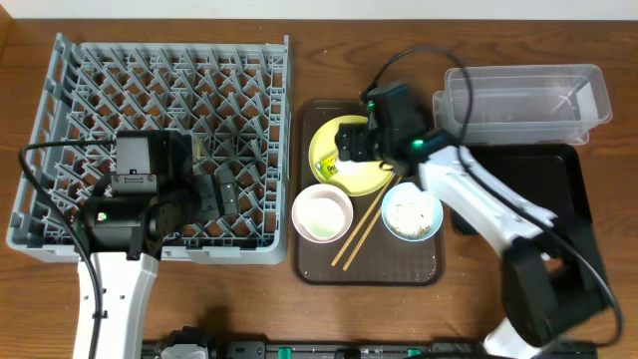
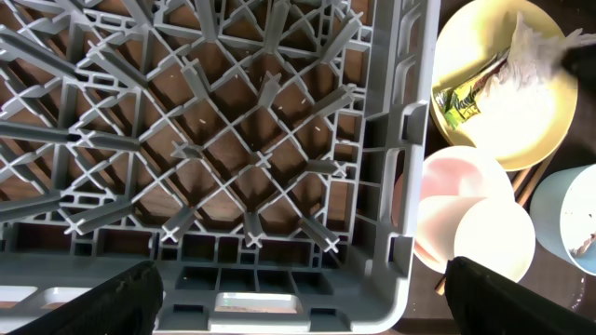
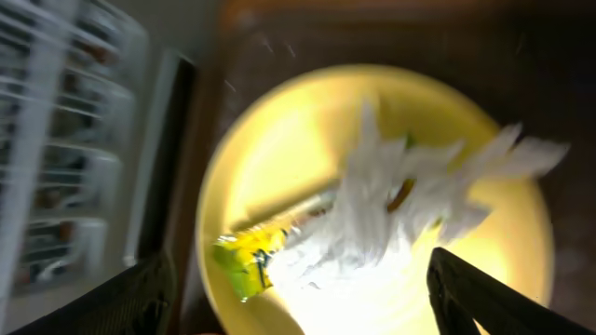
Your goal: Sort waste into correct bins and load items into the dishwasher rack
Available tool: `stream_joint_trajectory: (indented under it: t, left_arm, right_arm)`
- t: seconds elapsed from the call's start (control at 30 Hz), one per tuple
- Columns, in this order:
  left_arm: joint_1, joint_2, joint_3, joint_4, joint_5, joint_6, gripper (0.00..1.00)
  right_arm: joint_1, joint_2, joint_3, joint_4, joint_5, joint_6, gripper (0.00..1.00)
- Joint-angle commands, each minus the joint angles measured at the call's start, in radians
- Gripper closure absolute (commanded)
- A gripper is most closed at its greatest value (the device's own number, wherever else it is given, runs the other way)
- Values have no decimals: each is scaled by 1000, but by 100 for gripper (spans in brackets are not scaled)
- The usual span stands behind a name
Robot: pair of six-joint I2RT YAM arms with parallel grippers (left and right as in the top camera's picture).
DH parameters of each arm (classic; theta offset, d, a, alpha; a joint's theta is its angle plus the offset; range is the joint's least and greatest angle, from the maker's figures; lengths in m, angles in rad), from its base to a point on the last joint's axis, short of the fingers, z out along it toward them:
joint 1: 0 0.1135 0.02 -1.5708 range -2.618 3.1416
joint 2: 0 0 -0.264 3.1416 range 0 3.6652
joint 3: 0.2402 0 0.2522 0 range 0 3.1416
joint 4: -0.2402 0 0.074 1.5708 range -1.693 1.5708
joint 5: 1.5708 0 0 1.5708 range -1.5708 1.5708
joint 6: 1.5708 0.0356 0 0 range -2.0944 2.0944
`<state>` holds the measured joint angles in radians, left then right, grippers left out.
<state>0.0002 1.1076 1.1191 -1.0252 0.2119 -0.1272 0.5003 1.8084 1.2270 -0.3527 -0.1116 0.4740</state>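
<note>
Here, the dishwasher rack (image 1: 100, 90) fills the left half of the overhead view. The left gripper (image 1: 216, 191) hovers over the rack's lower right part. Its fingers (image 2: 84, 302) stand wide apart at the bottom corners of the left wrist view, released and grasping nothing.

At centre lies a brown serving tray (image 1: 319, 267). On its upper part rests the round yellow plate (image 1: 327, 138), bearing the crumpled white tissue (image 3: 391, 205) and, touching the tissue's lower left, the yellow-green wrapper (image 3: 244, 256). The right gripper (image 1: 351, 148) hangs directly above this plate. In the blurred right wrist view its fingers (image 3: 130, 298) sit far apart at either side of the tissue, released and closed on nothing.

Below the plate stand the white bowl (image 1: 322, 212), at left, and the light blue bowl (image 1: 412, 212), at right, which holds beige crumbs (image 1: 409, 217). The wooden chopsticks (image 1: 361, 234) lie diagonally between the two bowls.

At upper right is the clear plastic tub (image 1: 523, 95). Just below it lies the black tray (image 1: 553, 184), partly covered by the right arm.
</note>
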Motion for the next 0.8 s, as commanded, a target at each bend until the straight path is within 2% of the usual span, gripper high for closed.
stream_joint_trajectory:
  t: [0.0, 0.23, 0.4, 0.47, 0.57, 0.67, 0.77]
  left_arm:
    - [4, 3, 18, -3, 13, -2, 2]
    - [4, 4, 17, -3, 13, -2, 2]
    - [4, 6, 16, -3, 13, -2, 2]
    - [4, 10, 16, -3, 13, -2, 2]
    - [4, 16, 14, -3, 13, -2, 2]
    - [4, 18, 14, -3, 13, -2, 2]
    - [4, 18, 14, -3, 13, -2, 2]
  right_arm:
    - [32, 62, 16, -2, 77, 153, 16]
    - [80, 163, 16, 62, 159, 214, 16]
    - [98, 225, 16, 119, 179, 259, 17]
    - [102, 241, 16, 126, 179, 275, 21]
    - [104, 250, 16, 126, 183, 281, 37]
    - [103, 243, 16, 126, 190, 280, 60]
    - [93, 219, 16, 124, 190, 253, 75]
